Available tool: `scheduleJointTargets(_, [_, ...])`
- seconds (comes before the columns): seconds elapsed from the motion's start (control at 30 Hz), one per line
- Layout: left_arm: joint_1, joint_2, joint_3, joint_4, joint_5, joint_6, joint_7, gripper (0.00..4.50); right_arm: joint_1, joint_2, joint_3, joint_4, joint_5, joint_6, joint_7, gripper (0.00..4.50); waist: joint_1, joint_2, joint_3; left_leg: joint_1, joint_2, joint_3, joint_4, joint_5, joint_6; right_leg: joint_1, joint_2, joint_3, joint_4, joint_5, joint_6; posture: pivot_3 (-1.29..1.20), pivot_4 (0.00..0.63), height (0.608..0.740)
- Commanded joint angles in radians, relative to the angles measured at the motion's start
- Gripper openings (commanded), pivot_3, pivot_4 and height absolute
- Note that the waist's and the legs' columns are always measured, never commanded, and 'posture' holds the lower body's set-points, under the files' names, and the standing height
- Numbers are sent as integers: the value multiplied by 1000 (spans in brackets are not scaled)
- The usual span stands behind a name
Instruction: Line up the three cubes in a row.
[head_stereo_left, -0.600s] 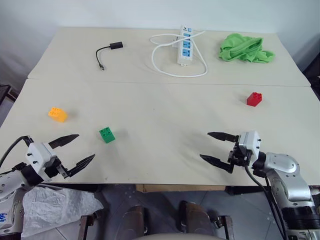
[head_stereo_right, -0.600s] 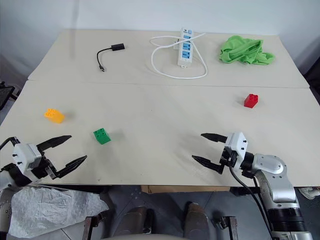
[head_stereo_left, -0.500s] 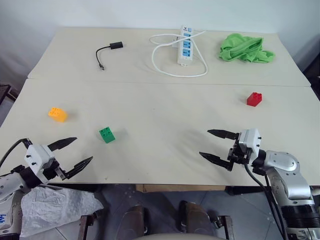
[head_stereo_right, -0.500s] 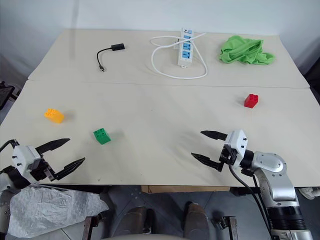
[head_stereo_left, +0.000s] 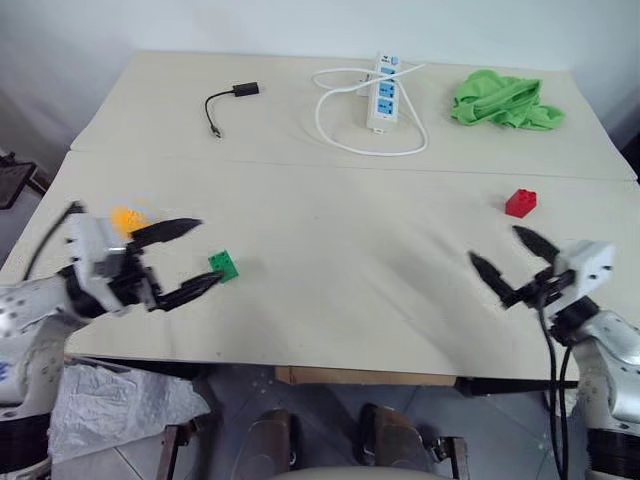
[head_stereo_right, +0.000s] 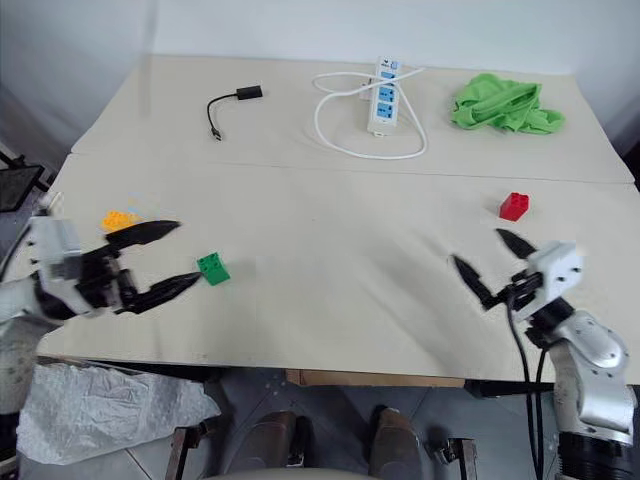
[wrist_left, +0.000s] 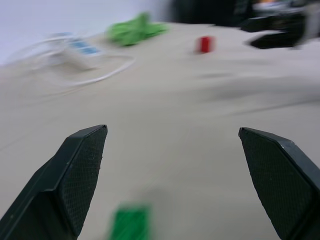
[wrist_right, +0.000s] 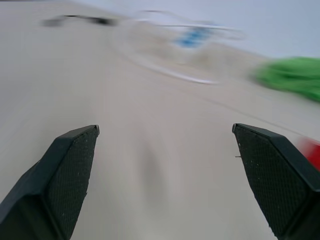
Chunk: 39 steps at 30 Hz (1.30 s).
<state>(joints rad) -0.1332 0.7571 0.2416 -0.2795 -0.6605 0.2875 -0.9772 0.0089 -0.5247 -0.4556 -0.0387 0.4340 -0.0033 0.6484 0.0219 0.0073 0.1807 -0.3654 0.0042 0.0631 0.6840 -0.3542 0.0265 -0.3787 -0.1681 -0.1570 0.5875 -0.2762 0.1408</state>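
Note:
Three cubes lie apart on the beige table. The green cube is front left, the orange-yellow cube is further left, and the red cube is at the right. My left gripper is open just left of the green cube, its near fingertip close beside it. The orange-yellow cube sits behind that hand. The left wrist view has the green cube low between the fingers and the red cube far off. My right gripper is open and holds nothing, a little nearer than the red cube.
A white power strip with its looped cable, a black adapter cable and a crumpled green cloth lie on the far half of the table. A seam crosses the table between the halves. Both hands are close to the front edge.
My left gripper has come up from the front edge to the green cube. My right gripper has swung to the right and risen. The cubes lie as before; the view itself shifted slightly.

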Motion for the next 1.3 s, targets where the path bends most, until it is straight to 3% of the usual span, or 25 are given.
scheduleJointTargets(0.03, [-78,-38,-119,34,77,-8,-10,4480,30,15,-21,20,-67,-10,-100,4500,-5,0,0,0,0,1,0,0,-1,0,1,0,0,0,0,0,150,740])
scheduleJointTargets(0.13, [-146,-62,-185,77,180,-47,22,4480,-5,44,-6,24,-75,15,-164,4500,-21,1,0,0,2,4,0,2,-3,-1,3,1,0,0,0,0,150,740])
scheduleJointTargets(0.33, [-189,-102,-202,103,171,-18,15,4480,-245,12,43,85,-121,235,-326,4500,-44,3,1,2,7,4,0,4,-5,-4,4,6,3,0,-1,0,150,740])
scheduleJointTargets(0.53, [-200,-132,-215,75,173,3,33,4480,-582,-41,103,366,-176,420,-415,4500,-41,3,2,-5,6,7,0,5,-4,-12,4,8,7,-1,-2,0,150,740])
scheduleJointTargets(0.73, [-206,-144,-222,35,172,37,52,4480,-806,-51,158,712,-256,345,-442,4500,-42,3,2,-6,6,9,-1,5,-4,-13,4,7,6,-1,-2,0,150,740])
scheduleJointTargets(1.0, [-210,-146,-218,6,173,59,68,4480,-954,-48,186,1048,-315,155,-475,4500,-51,3,2,-7,6,16,-1,5,-5,-13,4,7,6,-1,-2,0,150,740])
scheduleJointTargets(1.1, [-204,-144,-213,-10,169,67,73,4500,-978,-44,190,1111,-317,111,-456,3894,-51,3,2,-6,7,16,-1,5,-5,-13,5,7,6,-1,-2,0,150,740])
scheduleJointTargets(1.3, [-188,-145,-205,-20,171,66,75,4500,-979,-40,191,1152,-317,51,-423,1818,-50,3,2,-7,8,16,-1,5,-5,-13,5,8,6,-1,-2,0,150,740])
